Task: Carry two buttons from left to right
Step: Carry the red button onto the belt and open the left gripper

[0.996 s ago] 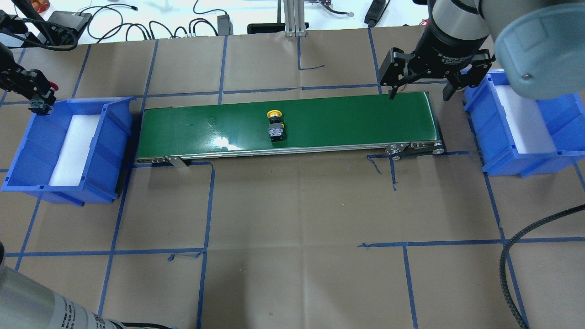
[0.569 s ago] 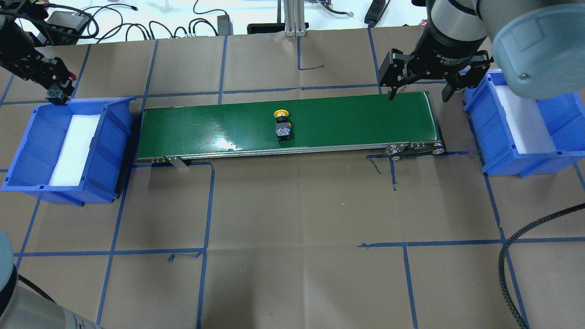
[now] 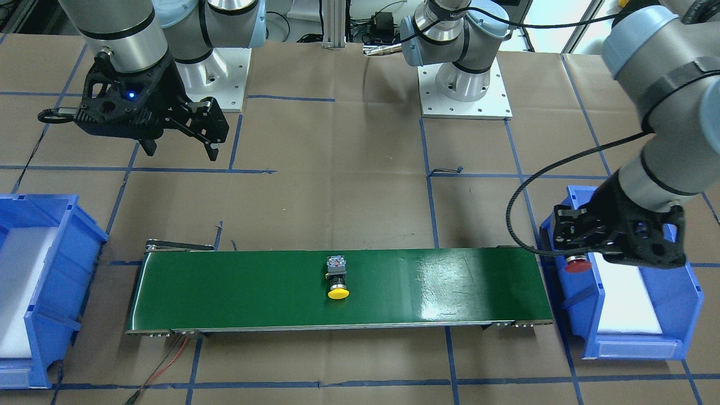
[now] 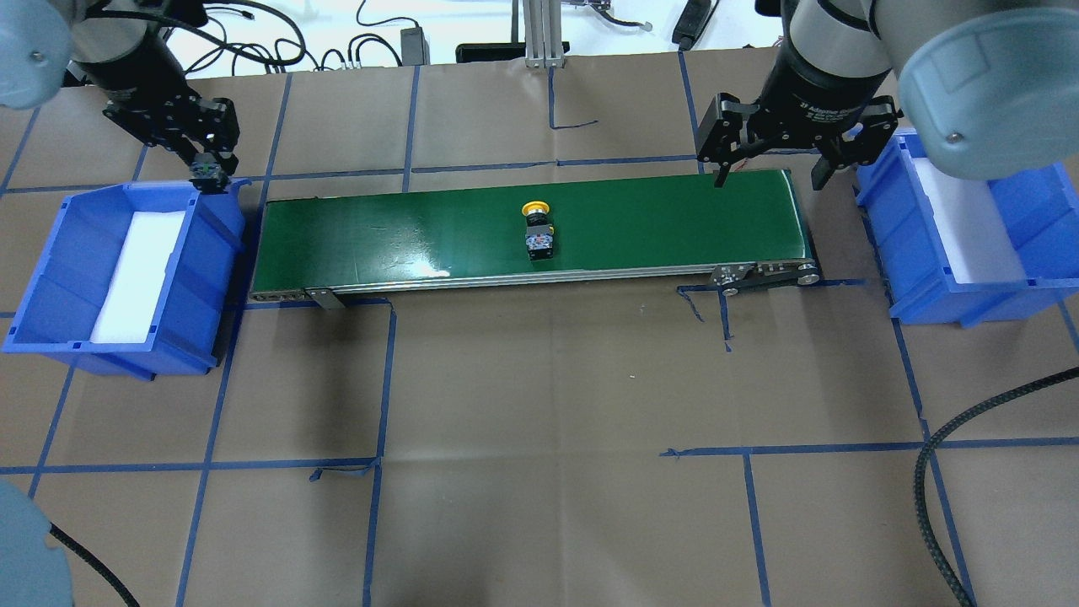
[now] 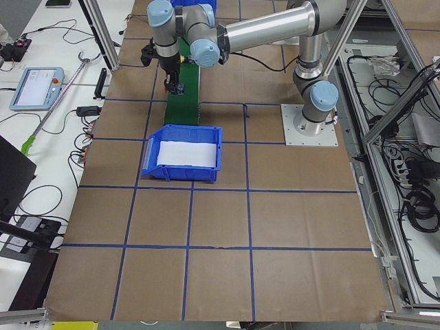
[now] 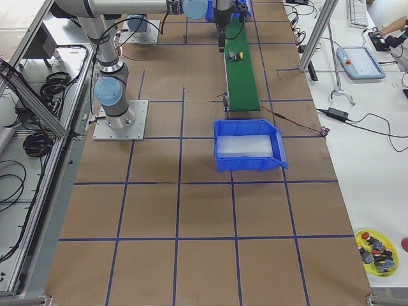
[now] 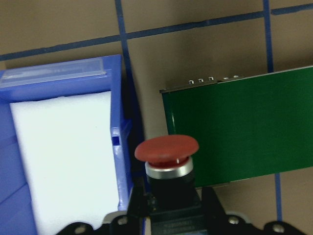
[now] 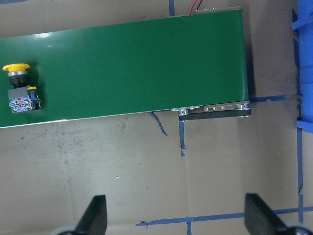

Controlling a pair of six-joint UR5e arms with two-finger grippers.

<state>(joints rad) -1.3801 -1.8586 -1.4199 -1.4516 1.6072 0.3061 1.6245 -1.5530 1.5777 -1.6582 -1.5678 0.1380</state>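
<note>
The yellow button point(image 4: 537, 226) lies on its side on the green conveyor belt point(image 4: 674, 219), near the middle; it also shows in the front view point(image 3: 337, 277) and the right wrist view point(image 8: 18, 88). My left gripper point(image 4: 206, 173) is shut on the red button point(image 7: 166, 149), holding it above the right wall of the left blue bin point(image 4: 50, 278), just short of the belt's left end. The red cap shows in the front view point(image 3: 577, 264). My right gripper point(image 4: 769, 179) is open and empty, hovering over the belt's right end.
The right blue bin point(image 4: 1037, 202) with a white foam liner stands just beyond the belt's right end. Brown paper with blue tape lines covers the table. Cables lie along the far edge. A black hose point(image 4: 952, 455) curves in at front right.
My left gripper has carried the red button rightward, from the left bin's far left corner to its right wall. The yellow button has ridden the belt to the right. The right gripper has barely moved.
</note>
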